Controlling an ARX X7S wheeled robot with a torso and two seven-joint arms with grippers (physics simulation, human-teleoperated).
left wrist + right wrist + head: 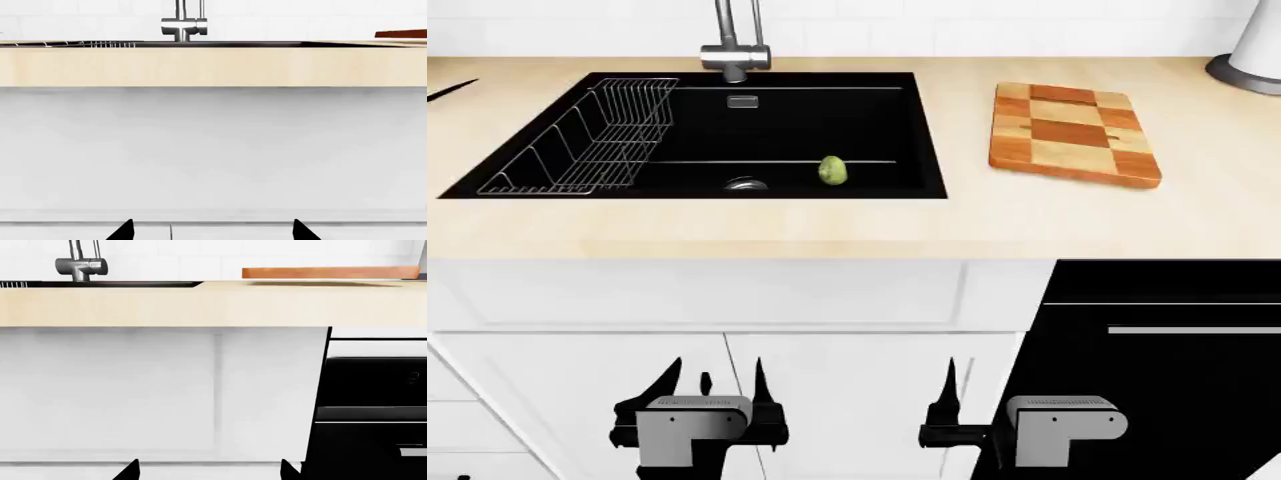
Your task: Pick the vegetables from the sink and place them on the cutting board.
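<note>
Well, no readable writing; both hands, left (pixel 731 388) & right (pixel 948 395), spread, empty, below the sink (pixel 827 110).

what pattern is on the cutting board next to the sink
A checkered pattern of light tan and reddish-brown squares on the cutting board, clearest in the head view.

Left gripper (pixel 731 385) low at seven o'clock in the head view, fingers spread and empty, right gripper (pixel 968 395) at five o'clock, likewise parted, both pointing forward, level with each other
</note>
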